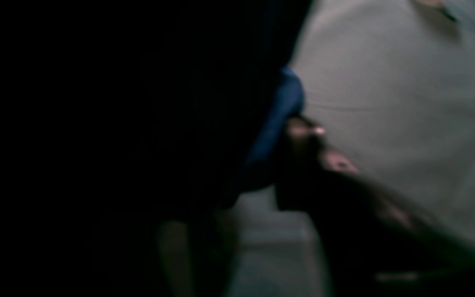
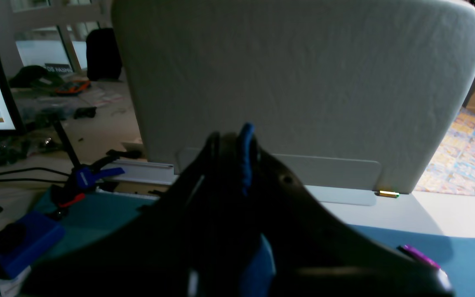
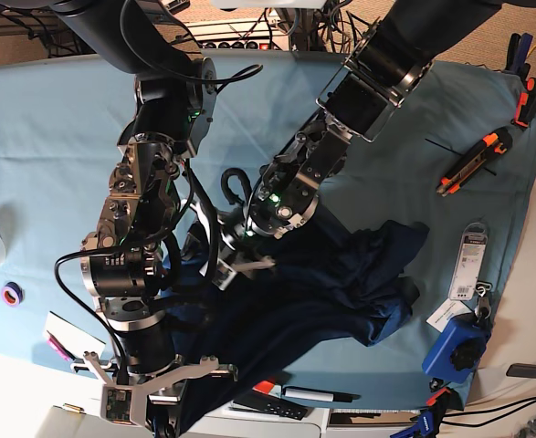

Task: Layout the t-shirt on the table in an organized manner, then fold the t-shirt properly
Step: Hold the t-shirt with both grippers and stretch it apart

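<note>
**Shirt bunched at the near edge, both arms at it**

We see the t-shirt (image 3: 341, 283) lying crumpled on the table (image 3: 48, 137), gathered toward the near edge and the middle, with one lobe spread out toward the base view's right. It is not laid flat: folds and ridges run across it, and a dark stretch of it rises to the right gripper.

Our right gripper (image 2: 237, 144) is high up toward the near edge, on the base view's left. In the right wrist view its jaws are pressed together with a thin band of blue fabric (image 2: 245, 156) pinched between them, so we read it as clamped on the t-shirt. Behind it stands a pale padded panel (image 2: 295, 82).

Our left gripper (image 3: 236, 265) reaches at a slant toward the raised cloth, well above the table. The left wrist view is dark and blurred: a fold of blue fabric (image 1: 278, 119) lies against one finger (image 1: 303, 130), but we cannot tell whether the jaws are parted or gripping.

Around the table we see a purple tape roll (image 3: 12, 294) near the left edge, an orange-handled tool (image 3: 473, 162) at the right, a tag (image 3: 470, 260) below it, a blue box (image 3: 457, 345) at the lower right corner, and a black marker (image 3: 318, 394) by the near rim.
</note>
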`<state>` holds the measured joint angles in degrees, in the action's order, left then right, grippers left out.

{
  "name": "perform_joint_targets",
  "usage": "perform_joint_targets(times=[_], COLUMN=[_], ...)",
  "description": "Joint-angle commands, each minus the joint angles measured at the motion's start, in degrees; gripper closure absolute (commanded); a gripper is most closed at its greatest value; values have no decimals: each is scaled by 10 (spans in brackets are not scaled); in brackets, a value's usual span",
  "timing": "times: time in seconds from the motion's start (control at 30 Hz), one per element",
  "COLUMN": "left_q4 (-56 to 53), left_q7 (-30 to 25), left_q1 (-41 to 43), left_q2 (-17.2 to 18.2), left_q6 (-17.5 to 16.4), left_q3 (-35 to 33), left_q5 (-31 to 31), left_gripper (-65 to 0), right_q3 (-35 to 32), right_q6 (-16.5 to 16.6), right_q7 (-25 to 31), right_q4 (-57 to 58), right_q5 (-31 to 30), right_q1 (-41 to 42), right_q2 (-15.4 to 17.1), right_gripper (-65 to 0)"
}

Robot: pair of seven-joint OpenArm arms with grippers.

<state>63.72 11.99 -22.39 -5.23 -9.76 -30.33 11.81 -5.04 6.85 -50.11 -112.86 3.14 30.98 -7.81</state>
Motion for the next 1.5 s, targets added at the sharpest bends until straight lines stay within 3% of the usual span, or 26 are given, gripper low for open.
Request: perform_joint_targets(times=[0.0, 0.03, 0.07, 0.17, 0.23, 0.27, 0.5, 0.73, 0.8, 0.83, 1.23, 1.47], left_q4=[10, 10, 10, 12, 19, 25, 76, 127, 132, 132, 140, 141], left_q7=[-5, 3, 8, 16, 35, 54, 311, 667, 680, 680, 680, 680], left_q1=[-14, -14, -13, -12, -13, -13, -24, -54, -63, -68, -73, -73], left_q2=[-7, -7, -6, 5, 14, 19, 63, 113, 125, 132, 206, 229], left_q6=[-11, -29, -57, -178, -288, -302, -302, -302, -302, -302, -302, -293], left_q3=[1, 1, 1, 1, 1, 1, -1, -1, -1, -2, -1, -2], left_q5=[5, 5, 10, 59, 112, 141, 322, 628, 726, 732, 732, 732], left_gripper=[-139, -44, 0, 0, 0, 0, 0, 0, 0, 0, 0, 0], right_q3=[-1, -1, -1, -1, -1, -1, -1, -1, -1, -1, -1, -1], right_q6=[-3, -3, -3, -3, -3, -3, -3, -5, -6, -7, -9, -40], right_q7=[21, 22, 23, 26, 26, 26, 31, 33, 33, 35, 69, 77], right_q4=[-7, -7, -7, -7, -7, -7, -7, -6, -4, 0, 105, 144], right_q5=[0, 0, 0, 16, 33, 41, 55, 55, 55, 55, 75, 85], right_q1=[19, 19, 19, 19, 19, 19, 19, 19, 19, 19, 35, 70], right_q2=[-2, -2, -2, -2, 0, 2, 12, 36, 41, 42, 78, 111], right_gripper=[0, 0, 0, 0, 0, 0, 0, 0, 0, 0, 0, 0])
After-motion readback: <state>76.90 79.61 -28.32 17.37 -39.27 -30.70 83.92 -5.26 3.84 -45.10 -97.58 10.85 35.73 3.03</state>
